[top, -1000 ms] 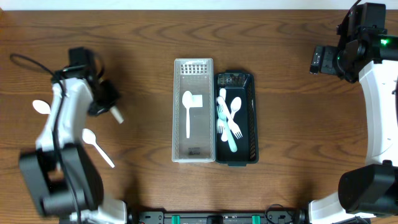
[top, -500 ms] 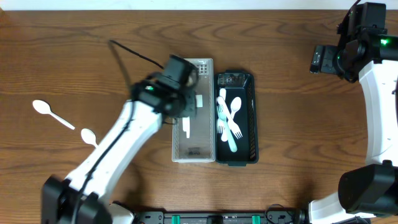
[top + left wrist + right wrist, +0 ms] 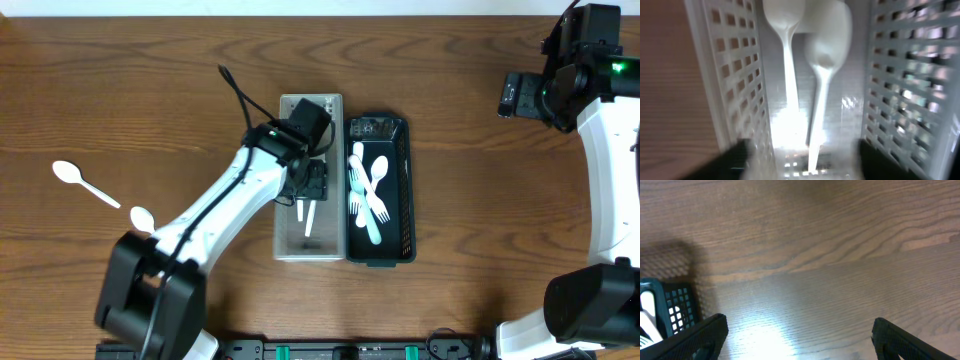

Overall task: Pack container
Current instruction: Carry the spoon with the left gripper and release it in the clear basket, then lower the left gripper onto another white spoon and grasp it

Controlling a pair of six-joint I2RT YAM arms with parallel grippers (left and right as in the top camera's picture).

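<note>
A white slotted container (image 3: 290,235) sits at the middle of the table (image 3: 480,230). A dark green slotted container (image 3: 405,200) touches it at its 3 o'clock side. The left tool (image 3: 312,190) hangs over the upper half of the white container. In the left wrist view its dark fingers (image 3: 735,160) are blurred at the bottom corners. They look spread apart, with nothing clamped between them.

Two white plastic spoons (image 3: 810,75) lie side by side on the white container's floor, bowls towards the far end. The dark container holds white and pale blue forks and spoons (image 3: 368,190) in a loose heap.

Two more white spoons lie on the bare table, well out at the white container's 9 o'clock. One is far out (image 3: 82,181). The other (image 3: 143,218) is partly hidden by the left arm.

The right tool (image 3: 510,95) hovers at about 2 o'clock, well apart from both containers. Its fingers (image 3: 705,335) stand wide open and empty over bare wood.
</note>
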